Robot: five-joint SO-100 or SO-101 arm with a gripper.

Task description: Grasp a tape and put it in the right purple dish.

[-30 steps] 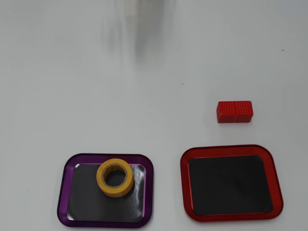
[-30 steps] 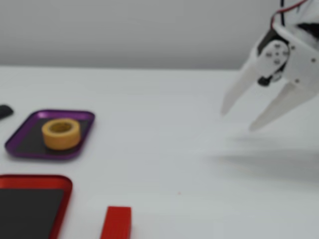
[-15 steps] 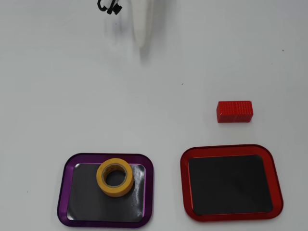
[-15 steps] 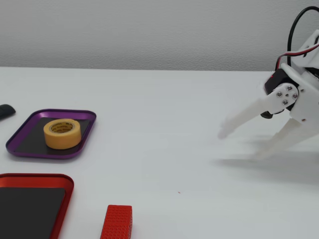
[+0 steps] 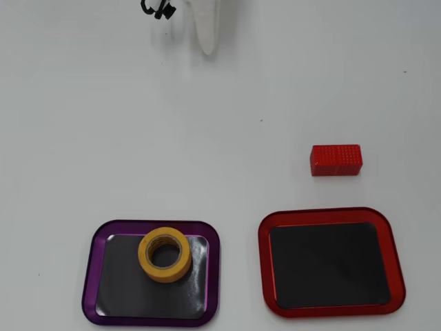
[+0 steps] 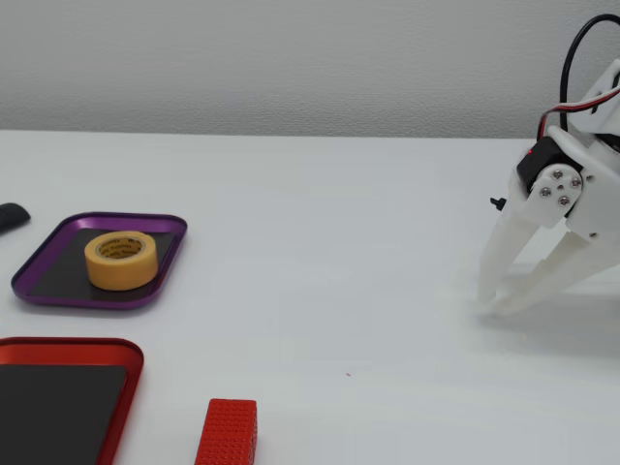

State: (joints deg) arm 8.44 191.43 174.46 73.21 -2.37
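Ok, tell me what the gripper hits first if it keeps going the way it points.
The gripper points down at the bare table, tips apparently almost on it; it would probably meet the table first.

The tape (image 6: 120, 260) is a roll of matt yellow paper-like material around a cardboard-looking core. The purple dish (image 5: 93, 248) has a shiny metallic rim and a dark, glossy, reflective bottom. The red tray (image 5: 263, 238) has the same metallic rim and a dark, smooth bottom. The red block (image 5: 335, 159) shows a finely textured surface. The gripper (image 6: 492, 305) is matt white plastic. The table (image 6: 320, 223) is smooth, matt white.
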